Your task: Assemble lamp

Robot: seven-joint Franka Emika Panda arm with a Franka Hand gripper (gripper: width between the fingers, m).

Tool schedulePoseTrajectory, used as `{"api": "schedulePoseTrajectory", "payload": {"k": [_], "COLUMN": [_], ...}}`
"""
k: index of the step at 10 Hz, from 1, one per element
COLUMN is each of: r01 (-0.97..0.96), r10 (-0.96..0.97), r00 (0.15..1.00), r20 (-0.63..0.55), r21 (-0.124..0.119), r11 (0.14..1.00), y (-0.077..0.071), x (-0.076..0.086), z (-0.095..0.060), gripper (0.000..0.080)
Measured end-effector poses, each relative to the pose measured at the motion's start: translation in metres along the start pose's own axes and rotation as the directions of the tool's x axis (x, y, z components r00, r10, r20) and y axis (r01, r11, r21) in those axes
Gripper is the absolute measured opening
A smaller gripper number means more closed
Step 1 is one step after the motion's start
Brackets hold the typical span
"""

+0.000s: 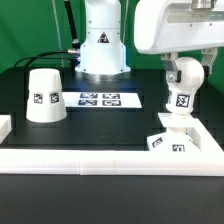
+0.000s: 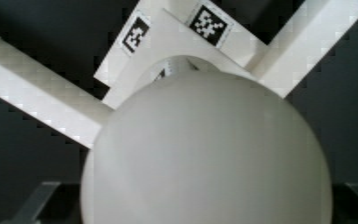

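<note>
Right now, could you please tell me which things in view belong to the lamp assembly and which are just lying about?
Belong to the job:
lamp base
lamp bulb
lamp shade

Just lying about:
marker board
white rail along the table's edge

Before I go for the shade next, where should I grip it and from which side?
Take the shade by its narrow top end, coming straight down from above. It stands upright on its wide end and tapers upward, so the top is probably the slimmest span to close on. The gripper is shut on the bulb right now.
</note>
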State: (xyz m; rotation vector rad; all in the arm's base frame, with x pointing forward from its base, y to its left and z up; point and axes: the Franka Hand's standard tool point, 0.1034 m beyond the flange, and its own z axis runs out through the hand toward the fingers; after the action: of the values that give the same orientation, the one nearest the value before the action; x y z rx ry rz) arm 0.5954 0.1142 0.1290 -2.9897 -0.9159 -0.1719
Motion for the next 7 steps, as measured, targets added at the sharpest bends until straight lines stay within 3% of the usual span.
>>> {"api": "schedulePoseTrajectory", "payload": {"k": [3, 7], "r01": [-0.052, -0.416], "r10": [0.052, 0.416], "r00": [0.999, 0.909], "r20": [-0.002, -0.002], "r21": [0.001, 0.008], "r11": [0.999, 0.909], "y": [0.0035, 0.0050], "x": [-0.0008, -0.0011], "z": [0.0000, -0.0002], "gripper": [0.0574, 0.0576]}}
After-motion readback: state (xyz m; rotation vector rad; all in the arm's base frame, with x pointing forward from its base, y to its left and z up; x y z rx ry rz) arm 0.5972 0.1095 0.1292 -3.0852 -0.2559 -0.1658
